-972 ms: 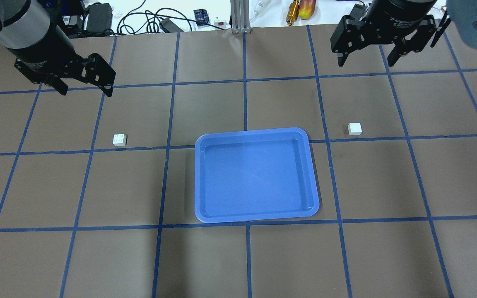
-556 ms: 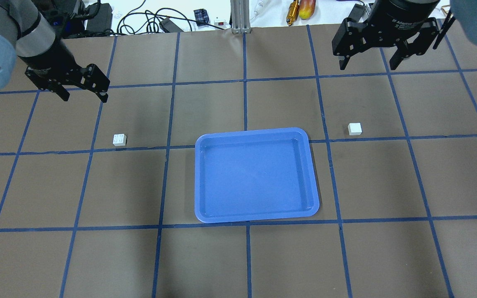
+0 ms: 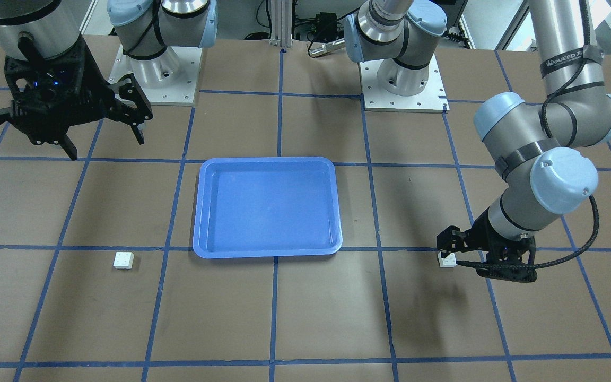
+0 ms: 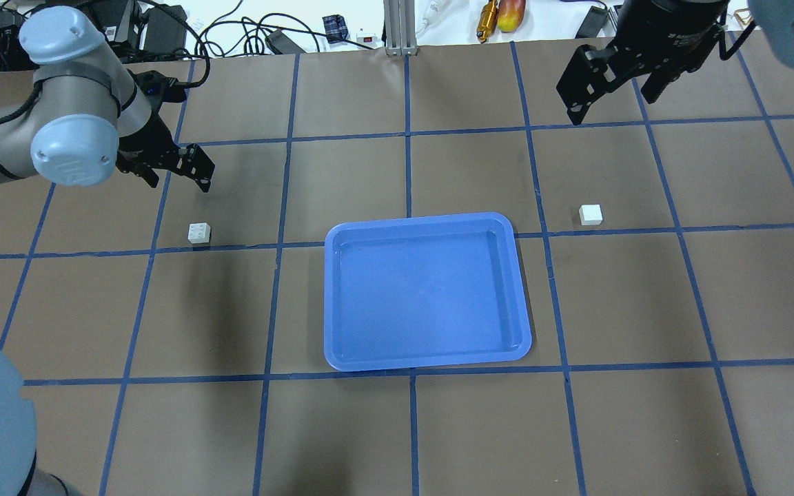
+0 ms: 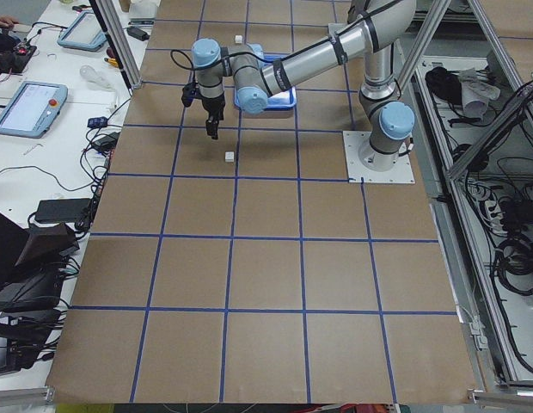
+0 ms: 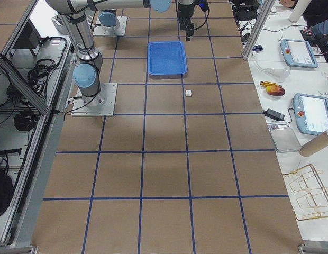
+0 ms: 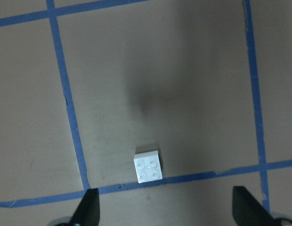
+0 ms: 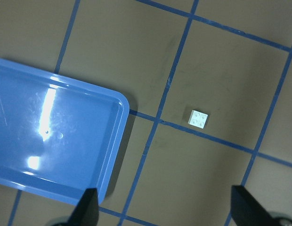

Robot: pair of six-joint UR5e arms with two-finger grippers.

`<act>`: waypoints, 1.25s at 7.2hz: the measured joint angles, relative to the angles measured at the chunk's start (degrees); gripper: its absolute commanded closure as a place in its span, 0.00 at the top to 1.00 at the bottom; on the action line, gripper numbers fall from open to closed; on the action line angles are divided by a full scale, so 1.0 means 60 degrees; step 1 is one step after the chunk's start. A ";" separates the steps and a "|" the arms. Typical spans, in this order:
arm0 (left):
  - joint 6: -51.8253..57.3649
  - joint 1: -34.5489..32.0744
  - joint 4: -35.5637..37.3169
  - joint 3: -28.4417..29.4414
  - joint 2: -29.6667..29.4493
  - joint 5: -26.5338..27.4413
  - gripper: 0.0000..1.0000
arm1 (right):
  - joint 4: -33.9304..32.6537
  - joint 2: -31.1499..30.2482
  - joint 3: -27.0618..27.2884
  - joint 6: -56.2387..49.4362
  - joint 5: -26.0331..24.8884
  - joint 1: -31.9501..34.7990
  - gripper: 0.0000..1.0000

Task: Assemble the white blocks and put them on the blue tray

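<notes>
Left white block (image 4: 199, 233): a small square white brick with four round studs facing up. It is lying on the table left of the blue tray, just on the far side of a tape line.
Right white block (image 4: 591, 214): the same kind of brick, studs up in the right wrist view. It is lying right of the tray, well apart from the other brick.
Left gripper (image 4: 180, 180): it is pointing down and hanging low over the table, just beyond the left block. Its fingers are standing wide apart with nothing between them. The left wrist view is showing the brick a little ahead of the fingertips, untouched.
Left arm: it is reaching in from the left with its elbow bent and its blue-capped wrist joints folded tightly above the gripper.
Right gripper (image 3: 106, 147): it is hanging high over the far right of the table and facing down, with fingers spread and empty. It is well apart from the right block.
Blue tray (image 4: 328, 296): a shallow blue plastic rectangle with rounded corners and a raised rim. It is sitting mid-table between the two bricks.
Writing: a black band (image 3: 565, 55) on the left arm is reading "WANJEED".
Table (image 4: 397, 427): brown paper is covering it, with blue tape marking a grid.
Far edge: black cables (image 4: 231, 31) are lying beyond the paper.
</notes>
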 measured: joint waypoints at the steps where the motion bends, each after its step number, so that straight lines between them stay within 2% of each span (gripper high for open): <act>1: 0.0246 0.0226 0.0151 -0.0281 -0.0141 -0.0034 0.96 | -0.0085 0.0167 0.0021 -0.1260 -0.0163 -0.0142 1.00; 3: 0.0504 0.0440 0.0475 -0.0762 -0.0323 -0.0085 0.94 | -0.0585 0.0720 0.0066 -0.3716 -0.0335 -0.0961 1.00; 4: 0.0513 0.0456 0.0616 -0.0861 -0.0409 -0.0163 0.88 | -0.1081 0.1054 0.0112 -0.5124 -0.0212 -0.1440 1.00; 6: 0.0505 0.0461 0.0842 -0.1083 -0.0547 -0.0325 0.83 | -0.2171 0.1790 0.0468 -0.7913 0.0458 -0.2084 1.00; 7: 0.0501 0.0462 0.1288 -0.1378 -0.0582 -0.0382 0.71 | -0.2858 0.2154 0.0736 -0.8836 0.0685 -0.2299 1.00; 9: 0.0490 0.0462 0.2154 -0.1783 -0.0650 -0.0431 0.31 | -0.3717 0.2724 0.1379 -1.1001 0.1854 -0.3108 1.00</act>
